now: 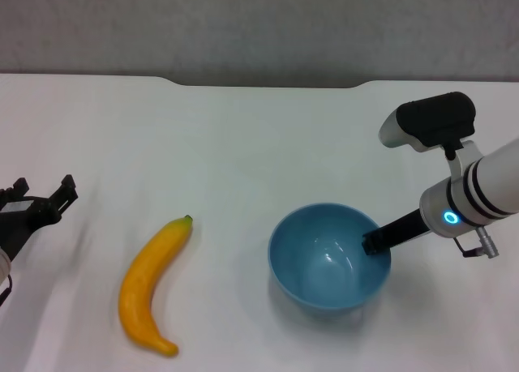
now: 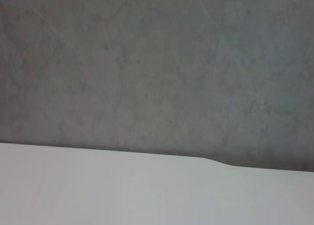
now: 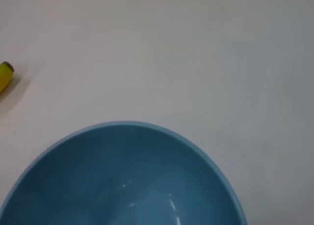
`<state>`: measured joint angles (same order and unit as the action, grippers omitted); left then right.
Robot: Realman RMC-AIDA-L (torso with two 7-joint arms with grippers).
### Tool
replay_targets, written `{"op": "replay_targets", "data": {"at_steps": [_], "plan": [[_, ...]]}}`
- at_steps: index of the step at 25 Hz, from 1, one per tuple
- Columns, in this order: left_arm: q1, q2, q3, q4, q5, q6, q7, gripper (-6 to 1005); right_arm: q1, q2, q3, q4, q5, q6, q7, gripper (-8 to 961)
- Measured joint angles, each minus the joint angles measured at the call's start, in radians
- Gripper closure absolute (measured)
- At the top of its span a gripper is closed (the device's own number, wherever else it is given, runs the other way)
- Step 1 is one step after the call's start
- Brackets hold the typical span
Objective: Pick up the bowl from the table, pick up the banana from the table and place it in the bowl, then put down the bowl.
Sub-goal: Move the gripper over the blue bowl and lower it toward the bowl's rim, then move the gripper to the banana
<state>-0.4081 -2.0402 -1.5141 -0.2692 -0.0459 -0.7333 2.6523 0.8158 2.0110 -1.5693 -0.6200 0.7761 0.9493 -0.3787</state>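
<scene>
The light-blue bowl [image 1: 328, 262] is at the middle right of the white table [image 1: 243, 137]. My right gripper [image 1: 378, 241] is closing on its right rim, with one dark finger inside the wall. A soft shadow lies under the bowl's near side. The bowl's inside fills the lower part of the right wrist view [image 3: 122, 181]. The yellow-orange banana [image 1: 151, 287] lies on the table left of the bowl, stem tip pointing away from me; its tip also shows in the right wrist view [image 3: 5, 75]. My left gripper [image 1: 42, 195] is open and empty at the far left, well apart from the banana.
A grey wall [image 1: 259, 23] stands behind the table. A shallow dark notch [image 1: 268, 84] runs along the far edge. The left wrist view shows only the tabletop [image 2: 122, 190] and the wall [image 2: 157, 63].
</scene>
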Motion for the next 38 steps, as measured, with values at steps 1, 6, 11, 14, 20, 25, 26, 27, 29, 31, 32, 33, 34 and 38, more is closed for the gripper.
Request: {"op": "replay_targets", "data": {"at_steps": [1, 6, 11, 14, 20, 25, 26, 27, 29, 31, 32, 33, 34, 38], "plan": [[0.000, 0.000, 0.000, 0.000, 0.000, 0.000, 0.000, 170, -0.001, 0.000, 0.000, -0.001, 0.000, -0.002, -0.003, 740], [0.000, 0.000, 0.004, -0.003, 0.000, 0.000, -0.014, 170, -0.011, 0.000, -0.005, 0.003, 0.000, -0.035, -0.010, 872], [-0.004, 0.002, 0.009, -0.004, 0.005, 0.029, -0.036, 171, -0.028, 0.002, -0.006, -0.005, 0.004, -0.066, -0.010, 926], [-0.009, 0.003, 0.009, -0.006, 0.007, 0.038, -0.038, 171, -0.044, 0.003, -0.006, -0.014, 0.009, -0.086, -0.010, 926], [-0.007, 0.017, 0.062, -0.096, 0.092, 0.125, -0.202, 171, -0.117, 0.002, 0.006, -0.113, 0.007, -0.122, -0.009, 926], [0.014, 0.035, 0.096, -0.268, 0.283, 0.268, -0.414, 171, -0.165, -0.001, 0.034, -0.159, 0.004, -0.137, -0.009, 926], [0.021, 0.037, 0.096, -0.299, 0.325, 0.297, -0.453, 171, -0.167, -0.001, 0.037, -0.161, 0.003, -0.138, -0.009, 926], [0.030, 0.040, 0.099, -0.336, 0.378, 0.331, -0.503, 171, -0.168, -0.001, 0.038, -0.161, 0.003, -0.139, -0.010, 926], [0.041, 0.047, 0.111, -0.397, 0.482, 0.389, -0.610, 172, -0.173, -0.002, 0.039, -0.161, 0.003, -0.143, -0.010, 926], [0.054, 0.076, 0.162, -0.491, 0.645, 0.432, -0.822, 172, -0.180, -0.003, 0.043, -0.161, 0.002, -0.146, -0.010, 926], [0.056, 0.081, 0.170, -0.506, 0.668, 0.434, -0.850, 172, -0.183, -0.003, 0.046, -0.161, 0.002, -0.147, -0.010, 926], [0.060, 0.093, 0.188, -0.536, 0.726, 0.435, -0.925, 172, -0.185, -0.004, 0.049, -0.161, 0.001, -0.149, -0.010, 926], [0.063, 0.104, 0.197, -0.559, 0.773, 0.434, -0.982, 172, -0.186, -0.005, 0.052, -0.162, 0.000, -0.151, -0.010, 926], [0.064, 0.136, 0.202, -0.608, 1.017, 0.400, -1.226, 172, -0.188, -0.005, 0.065, -0.162, 0.000, -0.155, -0.013, 926]]}}
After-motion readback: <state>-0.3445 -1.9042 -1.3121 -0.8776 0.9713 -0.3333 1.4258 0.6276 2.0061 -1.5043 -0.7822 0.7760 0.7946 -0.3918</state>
